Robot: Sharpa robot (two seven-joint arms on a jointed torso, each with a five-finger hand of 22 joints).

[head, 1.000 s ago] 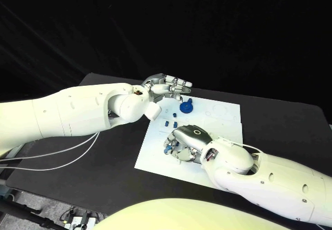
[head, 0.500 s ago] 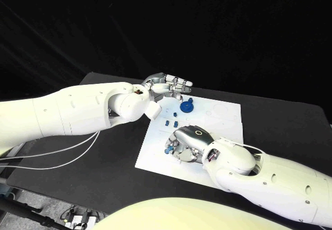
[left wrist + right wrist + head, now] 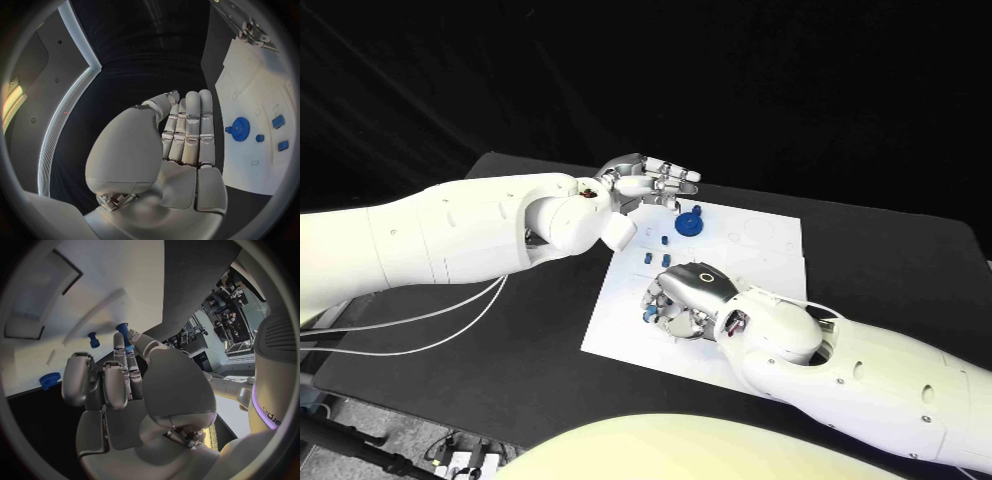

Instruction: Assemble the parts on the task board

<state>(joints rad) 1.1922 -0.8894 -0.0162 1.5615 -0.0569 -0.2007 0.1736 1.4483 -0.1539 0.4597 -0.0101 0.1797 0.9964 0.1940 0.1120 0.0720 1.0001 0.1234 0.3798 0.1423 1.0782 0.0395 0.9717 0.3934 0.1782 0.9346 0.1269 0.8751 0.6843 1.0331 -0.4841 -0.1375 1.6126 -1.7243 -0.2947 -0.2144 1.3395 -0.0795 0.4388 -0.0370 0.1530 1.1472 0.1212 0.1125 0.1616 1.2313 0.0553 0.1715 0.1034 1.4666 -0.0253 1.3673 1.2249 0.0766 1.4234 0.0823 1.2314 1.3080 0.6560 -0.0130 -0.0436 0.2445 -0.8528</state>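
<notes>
**Right hand edges back over the board**

The right hand (image 3: pixel 687 298) sits slightly nearer the task board's (image 3: pixel 759 262) near-left part than a second ago, fingers pinching a small blue peg (image 3: pixel 123 333). The left hand (image 3: pixel 646 179) stays raised, fingers together, empty, beside the blue gear (image 3: pixel 687 223).

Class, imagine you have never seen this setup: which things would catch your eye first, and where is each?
First, the white task board in the middle of the black table, with a blue gear-like part standing near its far edge. Next, the right hand reaching down over the board's near half, a small blue part at its fingertips. The left hand hangs at the board's far left corner, holding nothing.
</notes>
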